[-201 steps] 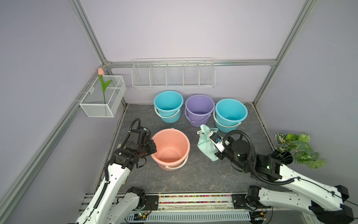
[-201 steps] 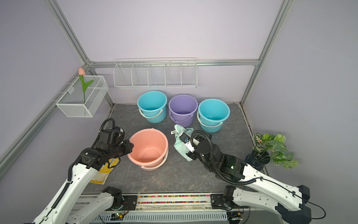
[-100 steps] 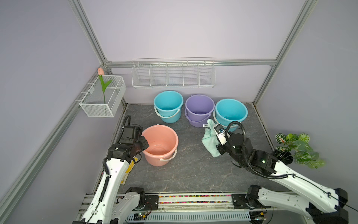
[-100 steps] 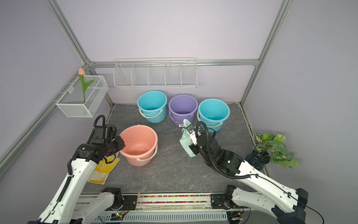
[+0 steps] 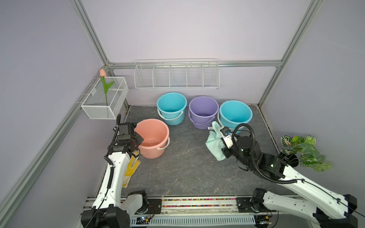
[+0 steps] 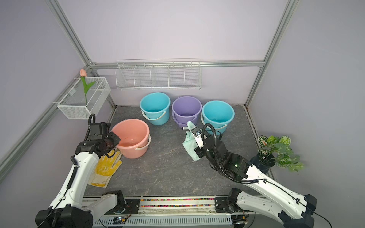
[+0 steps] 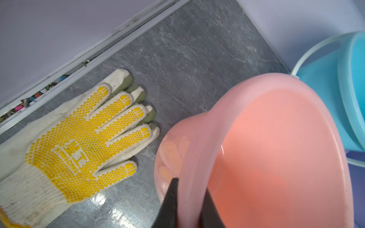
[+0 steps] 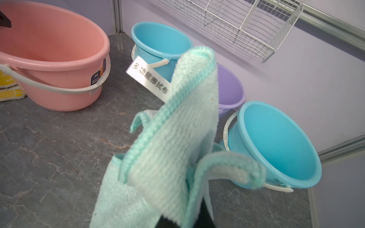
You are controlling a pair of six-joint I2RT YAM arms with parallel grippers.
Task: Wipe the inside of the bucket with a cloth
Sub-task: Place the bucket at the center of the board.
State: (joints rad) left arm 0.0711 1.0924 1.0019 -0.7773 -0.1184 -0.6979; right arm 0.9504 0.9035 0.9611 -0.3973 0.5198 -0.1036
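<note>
The pink bucket (image 5: 153, 152) stands at the left of the grey floor, seen in both top views (image 6: 134, 152). My left gripper (image 5: 139, 139) is shut on its near-left rim; in the left wrist view one black finger (image 7: 171, 197) lies outside the wall and its mate inside, the gripper (image 7: 189, 199) pinching the rim. My right gripper (image 5: 222, 147) is shut on the mint-green cloth (image 5: 214, 144), which hangs bunched above the floor at centre right. In the right wrist view the cloth (image 8: 177, 138) with its white label rises from the jaws and hides them.
Two teal buckets (image 5: 171, 107) (image 5: 236, 114) and a purple bucket (image 5: 203, 110) line the back wall; the cloth is close to the right teal one. A yellow-dotted glove (image 6: 106, 167) lies under my left arm. A potted plant (image 5: 302, 150) stands far right. Wire baskets (image 5: 176, 76) hang on the walls.
My left gripper has pulled the pink bucket left and back toward the side wall, uncovering the glove. My right gripper has carried the cloth right and back, toward the right teal bucket.
</note>
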